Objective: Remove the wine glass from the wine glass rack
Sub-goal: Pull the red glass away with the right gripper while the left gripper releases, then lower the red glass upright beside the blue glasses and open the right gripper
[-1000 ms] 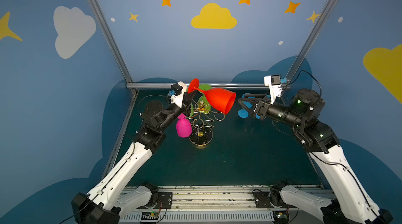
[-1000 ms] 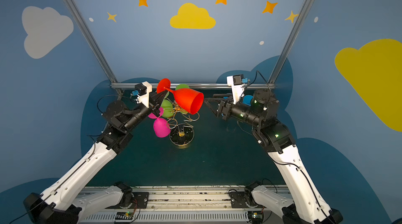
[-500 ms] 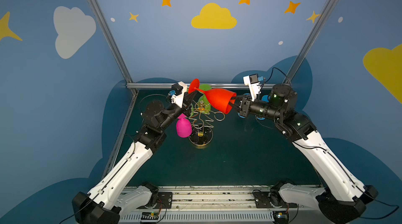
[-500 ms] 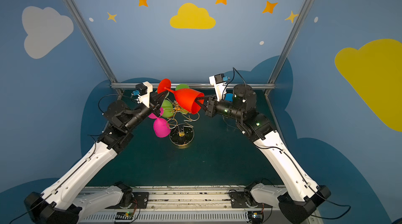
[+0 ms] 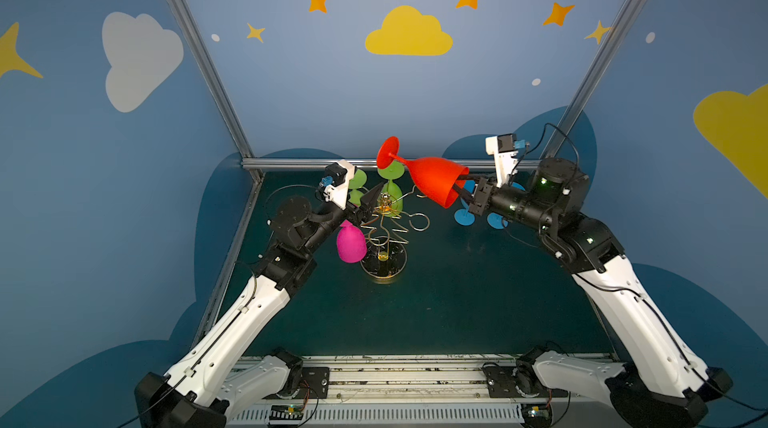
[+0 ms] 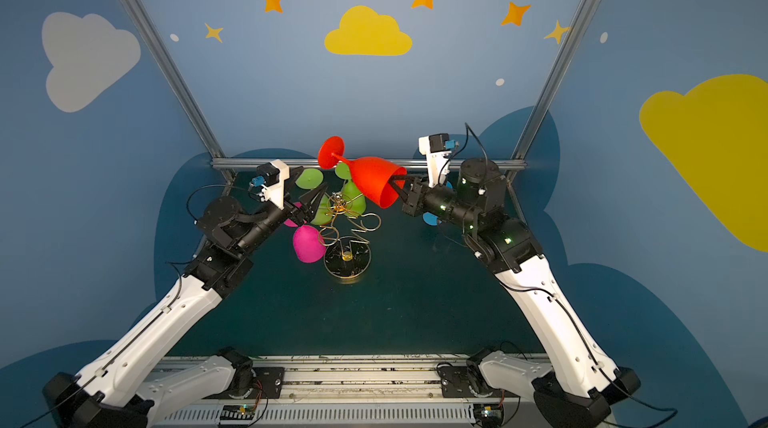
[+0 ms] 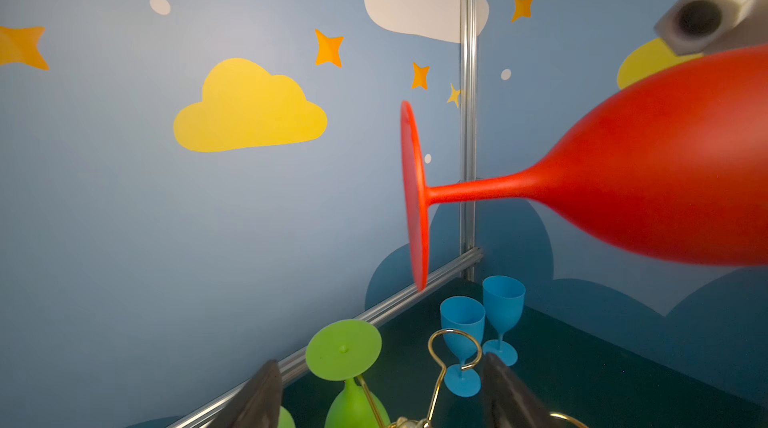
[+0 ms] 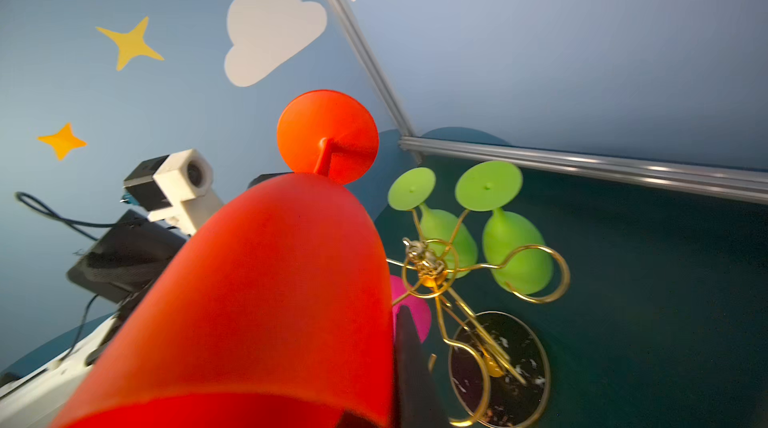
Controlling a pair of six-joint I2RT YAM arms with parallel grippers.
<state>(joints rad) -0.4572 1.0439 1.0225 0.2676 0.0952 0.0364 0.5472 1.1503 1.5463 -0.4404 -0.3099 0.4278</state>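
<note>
A red wine glass (image 5: pixel 436 183) (image 6: pixel 372 183) lies sideways in the air, above and to the right of the top of the gold wine glass rack (image 5: pixel 384 239) (image 6: pixel 347 257), clear of its loops. My right gripper (image 5: pixel 461 185) (image 6: pixel 399 185) is shut on the bowl's rim, one finger inside and one outside (image 8: pixel 409 363). My left gripper (image 5: pixel 371 203) (image 6: pixel 313 197) stands open beside the rack's top, lower than the glass (image 7: pixel 644 180), with nothing held. Between its fingers (image 7: pixel 257 397) I see a rack loop (image 7: pixel 455 338).
Two green glasses (image 5: pixel 392 197) (image 8: pixel 515 255) and a pink glass (image 5: pixel 350 243) (image 6: pixel 307 244) hang upside down on the rack. Two blue glasses (image 7: pixel 463 322) (image 5: pixel 464 216) stand on the dark table at the back right, under my right wrist. Blue walls enclose the cell.
My right gripper reached in and shut on the red glass's rim. My left gripper let go of the glass and opened. The glass has shifted right with the right arm.
</note>
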